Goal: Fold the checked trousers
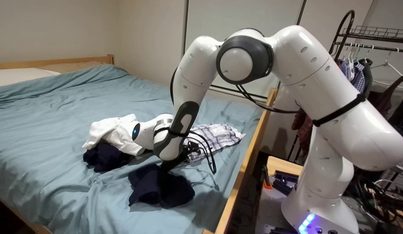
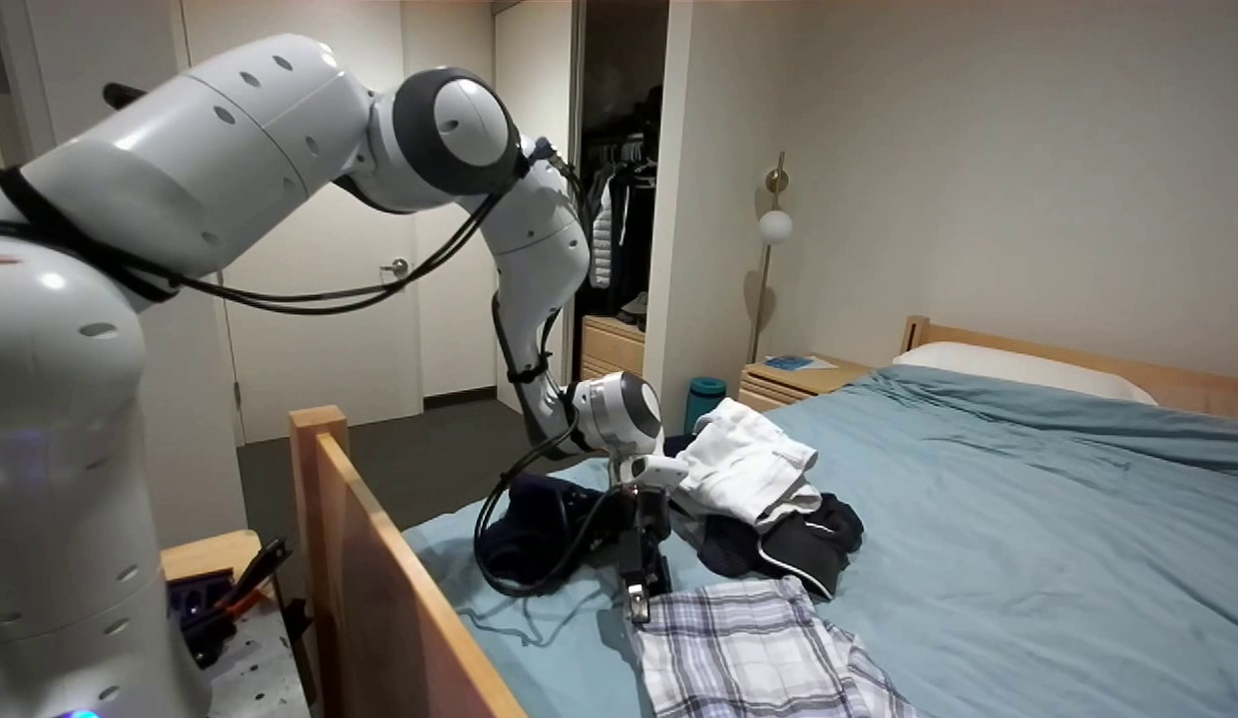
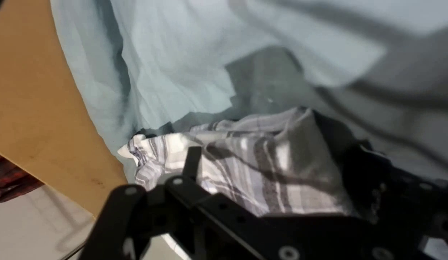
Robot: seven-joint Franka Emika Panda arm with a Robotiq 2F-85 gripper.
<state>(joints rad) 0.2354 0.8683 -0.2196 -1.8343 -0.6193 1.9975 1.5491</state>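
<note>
Checked trousers [image 2: 743, 658], one pair, lying on the bed [image 2: 1028, 558], at 5 o'clock in an exterior view; fingers [image 2: 634, 573] at the trousers' 10 o'clock corner there, spread wide in the wrist view, contact unclear. Set about the trousers, same exterior view: white garment [image 2: 743, 464] at 12, resting on a white-piped dark garment [image 2: 816, 540] at 1; navy garment [image 2: 529, 519] at 10, past the fingers. Outermost: wooden bed end [image 2: 389, 598] at 9, pillow [image 2: 1028, 371] between 1 and 2, lamp [image 2: 775, 227] at 12.
</note>
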